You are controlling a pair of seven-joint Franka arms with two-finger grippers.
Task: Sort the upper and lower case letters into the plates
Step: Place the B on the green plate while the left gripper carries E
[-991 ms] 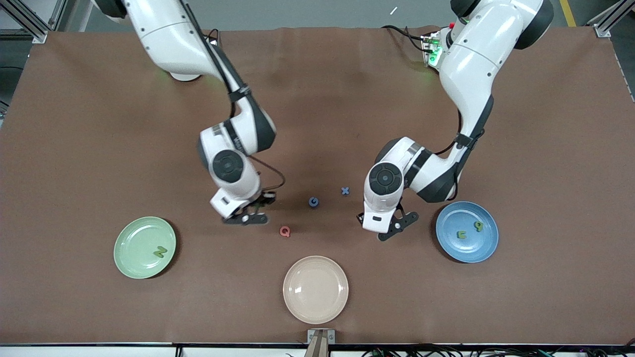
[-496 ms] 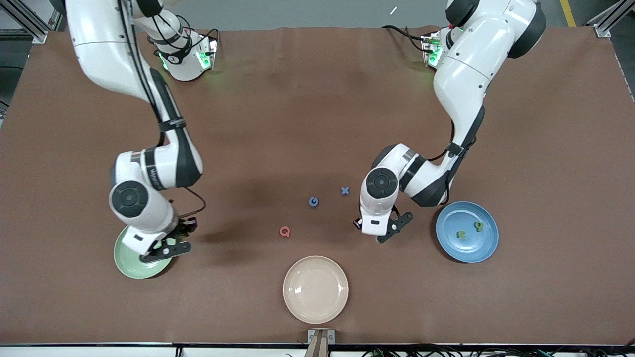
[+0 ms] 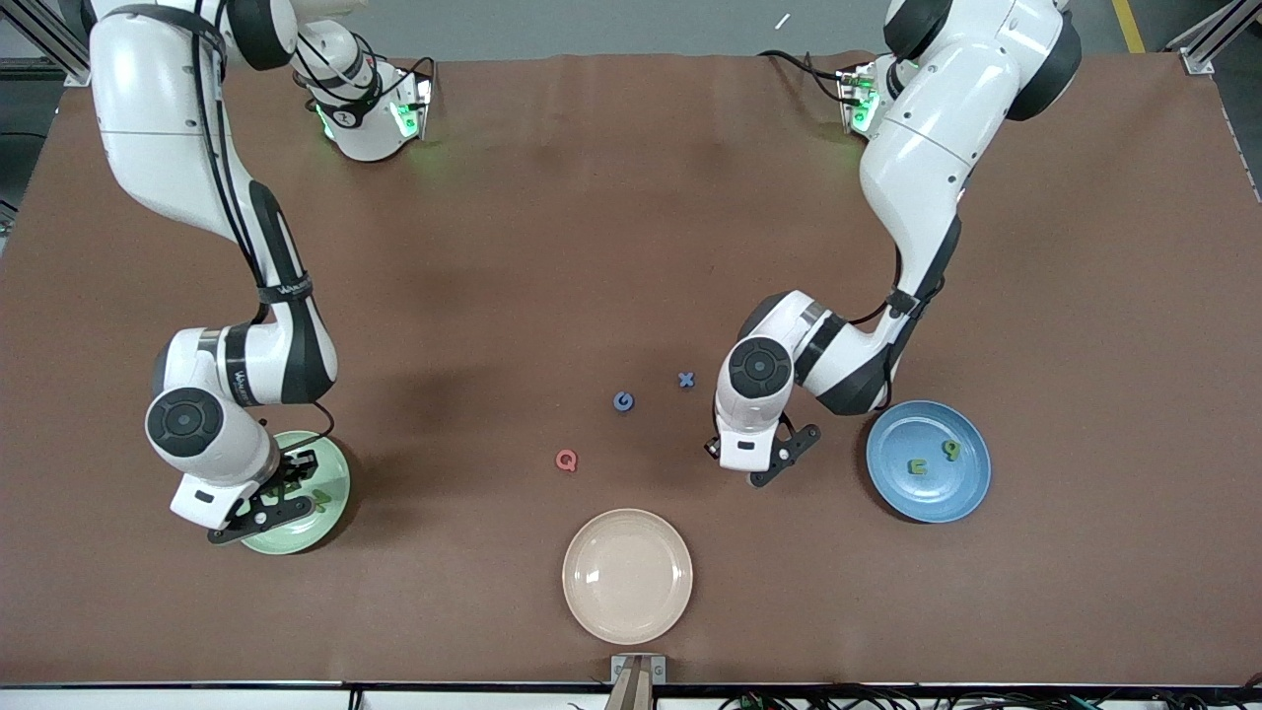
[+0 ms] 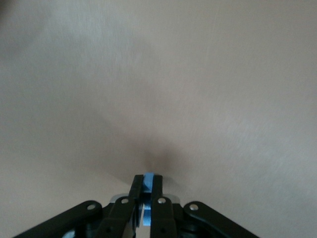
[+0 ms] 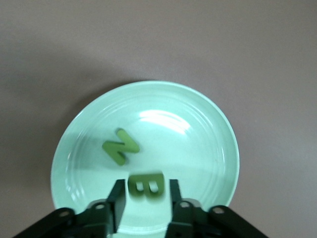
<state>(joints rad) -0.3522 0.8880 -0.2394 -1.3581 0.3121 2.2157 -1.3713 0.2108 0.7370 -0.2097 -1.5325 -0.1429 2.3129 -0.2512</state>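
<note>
right tool [image 5: 143, 198]: over green plate [image 5: 208, 124], fingers opening, green B [image 5: 145, 183] let go beside N [image 5: 120, 145] | left tool [image 4: 147, 191]: over bench [image 3: 631, 197] near blue plate [image 3: 961, 493], fingers narrow, pinching blue piece [image 4: 148, 180]

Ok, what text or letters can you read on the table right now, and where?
"Q": red letter on the table.
"G": blue letter on the table.
"x": small blue letter on the table.
"N": green letter lying in the pale green plate.
"B": green letter let go between the right tool's open fingers, in that plate.
Too blurred: two letters in the blue plate; blue piece in the left tool, over bare table; arm print.
</note>
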